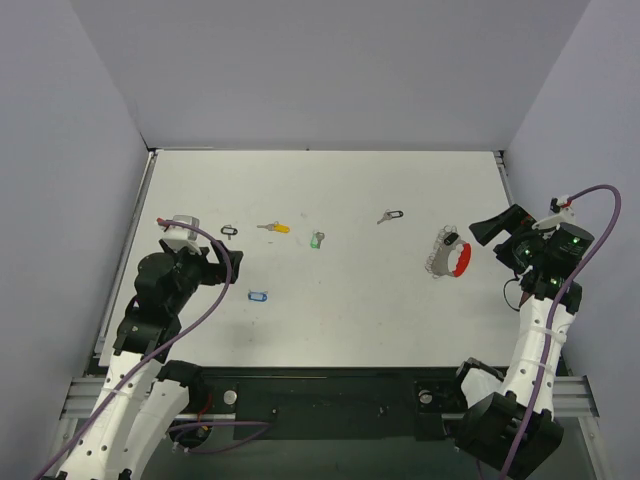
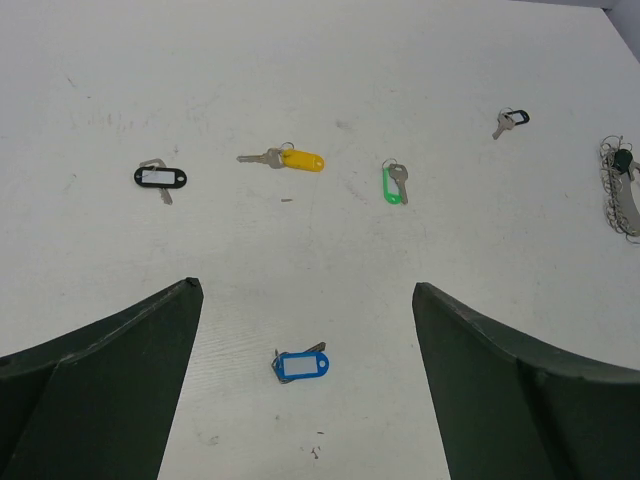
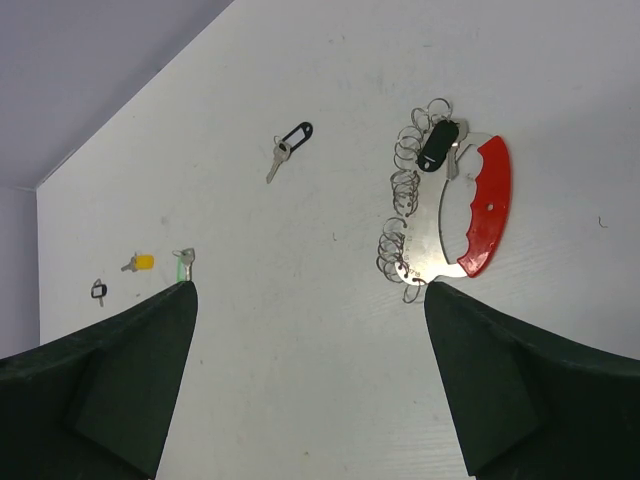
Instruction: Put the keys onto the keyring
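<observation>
In your left wrist view the keyring is cut off at the right edge, and its beaded loops and part of its metal plate show. From the right wrist, a black tag lies on its far end; you cannot tell whether it is threaded on.

The keyring lies flat on the worktop with its long axis running far to near. Its red curve faces your right hand, which hovers near it, fingers spread and empty.

To the keyring's left:
- The black-tag key is nearest, blade pointing away from it.
- The green-tag key comes next.
- The yellow-tag key lies crosswise, blade also pointing away.
- The blue-tag key follows.
- A second black-tag key is farthest out.

Your left hand hangs spread and empty just beyond the blue-tag key.
</observation>
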Controlling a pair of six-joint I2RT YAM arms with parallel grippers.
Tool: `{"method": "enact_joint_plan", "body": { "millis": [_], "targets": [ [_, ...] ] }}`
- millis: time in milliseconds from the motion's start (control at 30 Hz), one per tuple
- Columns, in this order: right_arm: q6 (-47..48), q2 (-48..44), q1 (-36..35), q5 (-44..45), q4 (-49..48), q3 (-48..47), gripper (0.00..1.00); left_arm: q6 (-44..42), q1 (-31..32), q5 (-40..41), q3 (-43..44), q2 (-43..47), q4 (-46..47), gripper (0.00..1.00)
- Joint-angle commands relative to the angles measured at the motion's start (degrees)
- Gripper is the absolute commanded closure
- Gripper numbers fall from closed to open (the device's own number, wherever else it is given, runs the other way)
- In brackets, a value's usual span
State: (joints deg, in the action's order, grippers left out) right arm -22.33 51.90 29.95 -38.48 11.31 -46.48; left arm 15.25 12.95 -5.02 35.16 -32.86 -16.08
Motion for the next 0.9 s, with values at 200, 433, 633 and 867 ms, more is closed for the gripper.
{"method": "enact_joint_plan", "body": {
  "millis": [200, 433, 633, 867],
  "targets": [
    [-0.1, 0.1, 0.1, -2.0, -1.9, 0.1, 0.09, -0.7, -0.4, -0.9, 0.2, -0.2, 2.5, 0.03],
    [0.1, 0.2, 0.0, -2.4, -1.9, 0.2, 0.09, -0.7, -0.4, -1.3, 0.2, -0.3, 2.7, 0.03],
    [4.1, 0.7, 0.0, -8.2, -2.5, 0.8, 0.09, -0.1, -0.4, -2.9, 0.1, -0.8, 2.9, 0.03],
    [31.4, 3.6, -10.4, -17.3, 16.0, -4.1, 0.08, 4.9, -0.4, -8.9, -0.4, -4.7, 5.1, 0.03]
  ]
}}
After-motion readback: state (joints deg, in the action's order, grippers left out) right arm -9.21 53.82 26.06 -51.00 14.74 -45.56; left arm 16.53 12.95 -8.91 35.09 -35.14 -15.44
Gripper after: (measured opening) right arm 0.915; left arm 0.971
